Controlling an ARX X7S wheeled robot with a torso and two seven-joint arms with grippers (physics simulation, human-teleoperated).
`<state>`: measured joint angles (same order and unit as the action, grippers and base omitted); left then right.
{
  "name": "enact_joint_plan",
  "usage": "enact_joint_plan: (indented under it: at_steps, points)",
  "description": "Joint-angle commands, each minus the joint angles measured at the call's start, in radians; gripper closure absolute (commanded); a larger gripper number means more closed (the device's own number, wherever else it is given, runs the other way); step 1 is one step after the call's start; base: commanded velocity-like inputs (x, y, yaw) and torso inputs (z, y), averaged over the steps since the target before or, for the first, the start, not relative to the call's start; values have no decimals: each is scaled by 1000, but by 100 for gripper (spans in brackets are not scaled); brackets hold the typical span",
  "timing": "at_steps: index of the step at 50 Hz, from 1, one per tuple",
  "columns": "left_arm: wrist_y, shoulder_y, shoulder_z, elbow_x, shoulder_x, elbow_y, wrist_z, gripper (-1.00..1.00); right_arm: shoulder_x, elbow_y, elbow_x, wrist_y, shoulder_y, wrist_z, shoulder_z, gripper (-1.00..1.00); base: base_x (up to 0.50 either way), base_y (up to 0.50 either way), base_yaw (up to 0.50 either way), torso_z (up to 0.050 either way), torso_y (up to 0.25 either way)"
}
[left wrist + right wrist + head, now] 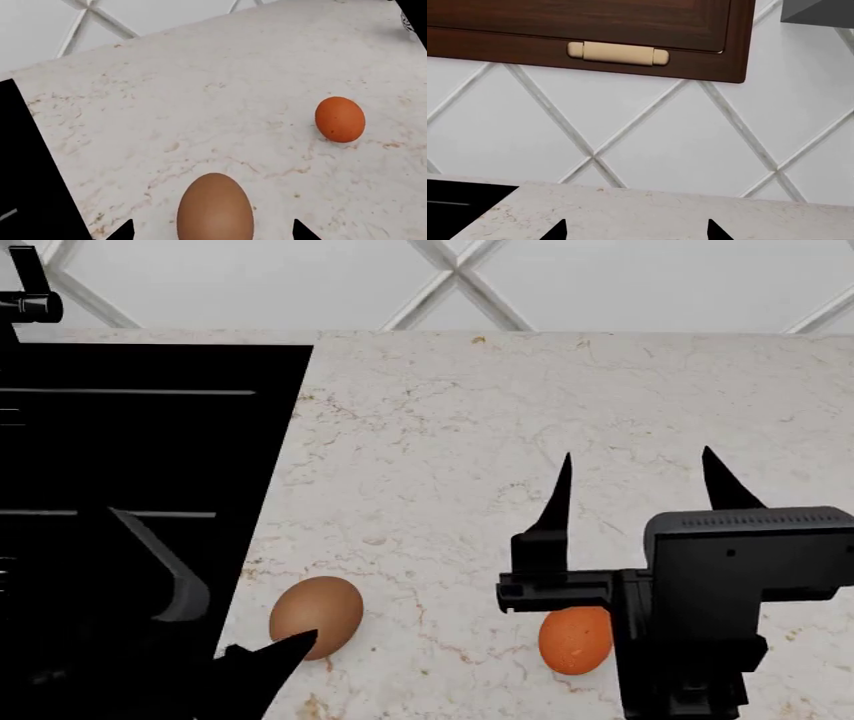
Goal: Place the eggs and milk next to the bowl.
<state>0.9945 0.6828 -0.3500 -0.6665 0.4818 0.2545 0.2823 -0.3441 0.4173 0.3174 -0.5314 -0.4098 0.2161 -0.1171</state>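
counter: pale marble countertop (561, 410), black cooktop (134, 440) at 9 o'clock
wall: white diamond tiles (647, 145), dark wood cabinet (594, 25) above
brown egg (316, 615): 7 o'clock, between left gripper (213, 234) fingers, jaws spread
orange egg (575, 639): 5 o'clock, under right gripper (634, 480), open, empty

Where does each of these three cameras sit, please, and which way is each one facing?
Head view: from the robot's head, looking down on the marble counter; the right end effector stands open above the orange egg, the left one's tip is beside the brown egg.
Left wrist view: near the left end effector, looking down at the brown egg between its tips.
Right wrist view: near the right end effector, facing the tiled wall and a cabinet.
Head and left wrist views share both eggs.
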Motion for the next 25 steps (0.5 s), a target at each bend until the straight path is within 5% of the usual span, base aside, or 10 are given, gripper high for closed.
enact_joint_plan:
  at_steps: [1, 25]
  points:
    - [-63, 51, -33, 57, -52, -139, 70, -100, 12, -21, -17, 14, 2, -21, 28, -100, 0, 0, 0, 0, 0]
    - [-139, 91, -105, 109, -98, -295, 124, -100, 3, -32, -16, 23, 5, -14, 27, -100, 0, 0, 0, 0, 0]
